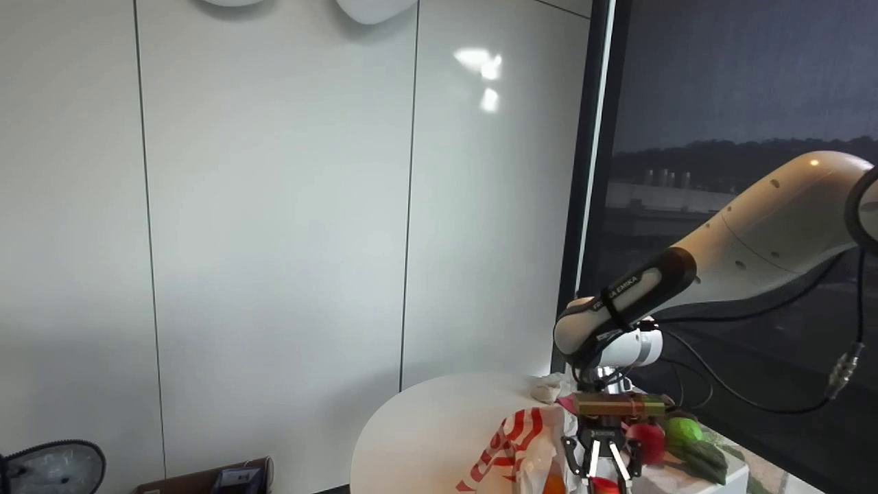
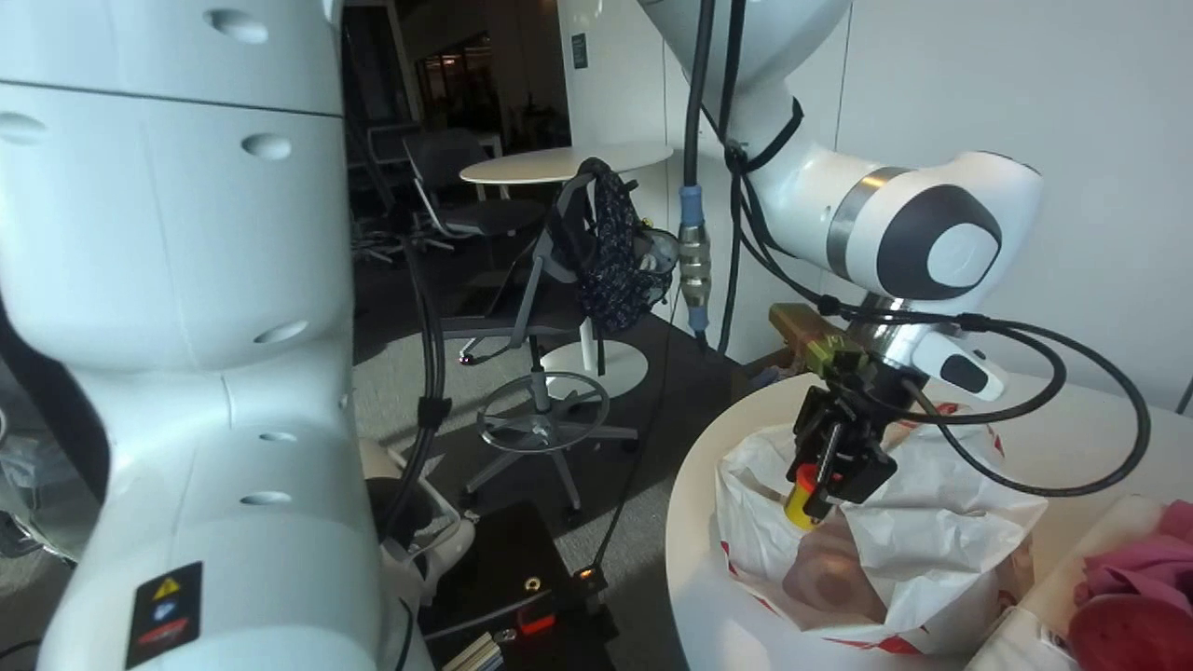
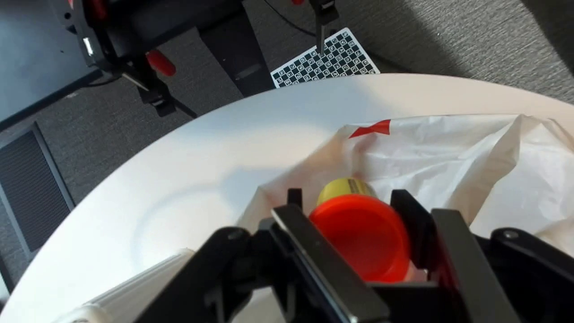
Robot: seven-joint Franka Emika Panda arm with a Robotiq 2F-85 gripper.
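Nearest in the wrist view, the gripper (image 3: 349, 198) is clamped on a yellow container (image 3: 344, 186) with a red top (image 3: 365, 237), its fingers parted only as far as that width, one against the left side and one against the right. The container's long axis runs along the fingers: the red end faces back up into the gripper, the yellow end points down, and in an exterior view the whole piece leans with the gripper, lower end toward the left. It hangs at the mouth of a crumpled white bag (image 2: 932, 550) with red marks; how deep it reaches below the bag's edge cannot be told. A rounded brownish shape (image 2: 829, 578) shows blurred through its near wall. The bag stands on a round white table (image 3: 215, 148), close to its left edge in an exterior view, with a pink cloth (image 2: 1142, 564) to its right. In an exterior view, just right of the gripper, a red round thing (image 1: 651, 439) sits near a bright green lump (image 1: 684, 431) and a dark green leaf (image 1: 710, 463). Farther off, a checkered board (image 3: 329, 60) lies on the floor (image 3: 430, 40); beyond the table's left edge stand a chair (image 2: 494, 326) bearing a dark backpack (image 2: 610, 247) and, farther still, another round table (image 2: 569, 166); pale wall panels (image 1: 274, 240) rise at the far side, with a dark window (image 1: 741, 82) to their right
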